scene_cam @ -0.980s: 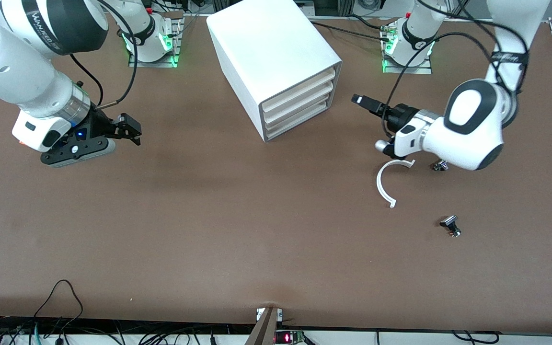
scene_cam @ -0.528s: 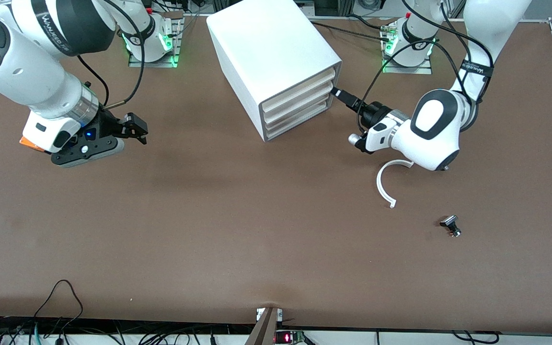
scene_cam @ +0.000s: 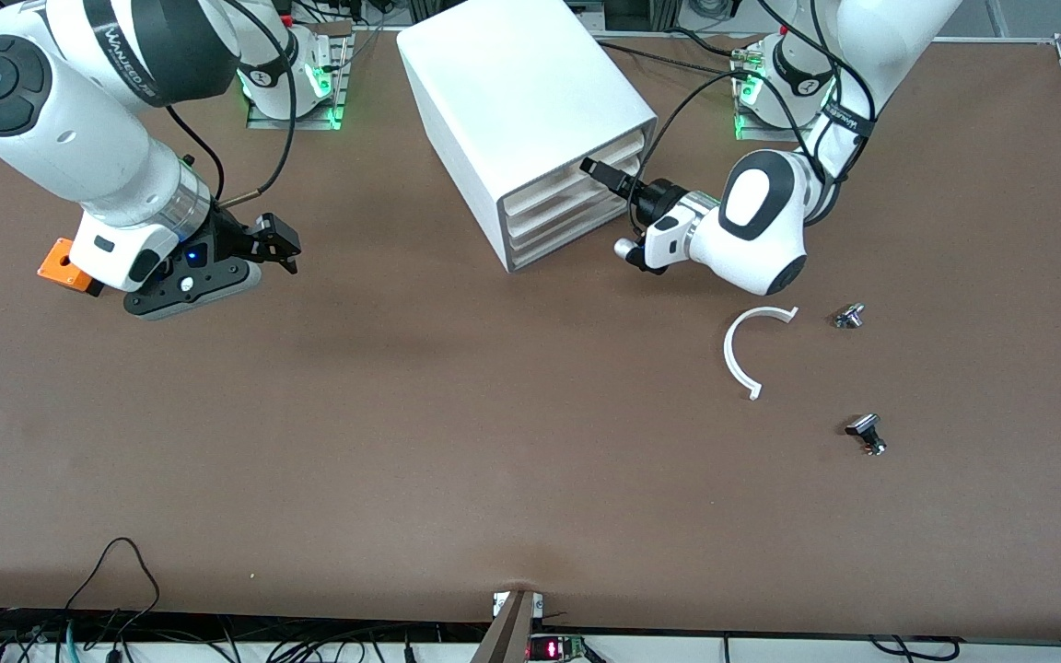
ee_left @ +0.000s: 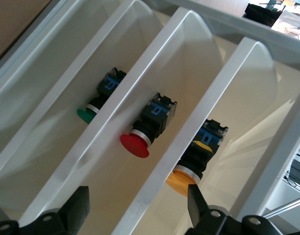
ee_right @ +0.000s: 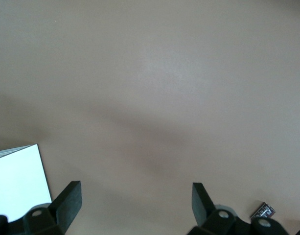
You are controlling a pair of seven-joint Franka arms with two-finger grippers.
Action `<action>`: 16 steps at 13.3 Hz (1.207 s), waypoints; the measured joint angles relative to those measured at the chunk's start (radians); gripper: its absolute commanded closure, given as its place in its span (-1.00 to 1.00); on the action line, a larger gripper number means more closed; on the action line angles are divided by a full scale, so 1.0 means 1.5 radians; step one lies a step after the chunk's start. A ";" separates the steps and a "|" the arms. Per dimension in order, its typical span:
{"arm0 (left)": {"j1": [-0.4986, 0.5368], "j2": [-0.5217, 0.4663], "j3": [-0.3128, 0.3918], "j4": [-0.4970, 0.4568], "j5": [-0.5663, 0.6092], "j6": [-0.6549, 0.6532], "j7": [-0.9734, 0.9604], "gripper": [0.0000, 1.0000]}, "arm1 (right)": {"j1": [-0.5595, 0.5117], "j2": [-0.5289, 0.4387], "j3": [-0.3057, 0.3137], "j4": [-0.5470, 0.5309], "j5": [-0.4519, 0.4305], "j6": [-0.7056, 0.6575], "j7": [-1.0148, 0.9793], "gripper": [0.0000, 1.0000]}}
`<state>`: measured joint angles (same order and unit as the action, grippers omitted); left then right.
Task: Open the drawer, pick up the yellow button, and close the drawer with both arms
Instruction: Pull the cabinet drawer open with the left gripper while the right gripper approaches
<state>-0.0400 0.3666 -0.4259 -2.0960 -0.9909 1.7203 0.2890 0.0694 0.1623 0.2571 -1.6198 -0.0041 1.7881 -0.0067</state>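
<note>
While all three drawers sit flush in the cabinet, step in hand: opening has, by my reading, only reached the approach.
Cabinet: big white box cabinet (scene_cam: 512, 83) stands mid-way along the surface (scene_cam: 457, 442) edge that carries the arms' bases, its front angled toward the left arm's end, which suits a pull from that arm.
Drawer: uppermost off-white flat drawer (scene_cam: 549, 181) is shut; in the left wrist view its pale scooped front (ee_left: 247, 88) lets the contents show through.
Button: small push button with a round orange cap and black body (ee_left: 186, 178) lies inside that top drawer, cap toward the front, so it cannot be reached until the drawer slides out.
Left gripper: black left gripper (scene_cam: 600, 172) is level at the top drawer's front, aimed into the cabinet; its fingers (ee_left: 77, 205) are spread with nothing between them, probably to close on the drawer's lip.
Right gripper: black right gripper (scene_cam: 277, 244) waits over bare surface toward the right arm's end, fingers (ee_right: 71, 196) apart and empty, likely kept out of the way.
Orange box: partly hidden orange box (scene_cam: 59, 262) lies under the right arm's wrist.
Loose parts: white curved strip (scene_cam: 735, 354) and two small silver-black parts (scene_cam: 848, 316) (scene_cam: 867, 435) lie toward the left arm's end, apart from the cabinet.
</note>
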 measured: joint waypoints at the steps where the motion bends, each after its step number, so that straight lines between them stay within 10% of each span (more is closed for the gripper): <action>1: 0.000 0.000 0.000 -0.003 0.000 0.000 0.001 -0.15 | 0.001 0.000 0.000 0.000 0.000 0.000 0.000 -1.00; 5: 0.001 0.000 -0.012 -0.009 0.000 0.000 0.003 1.00 | 0.004 0.000 0.000 0.000 0.000 0.000 0.000 -1.00; 16: 0.082 -0.011 0.068 0.039 0.018 0.050 0.084 1.00 | 0.034 0.006 0.000 -0.003 -0.014 0.000 0.000 -1.00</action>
<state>0.0831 0.3503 -0.3237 -2.0371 -0.9645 1.7948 0.4152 0.1200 0.1714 0.2573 -1.6249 -0.0247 1.7881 -0.0067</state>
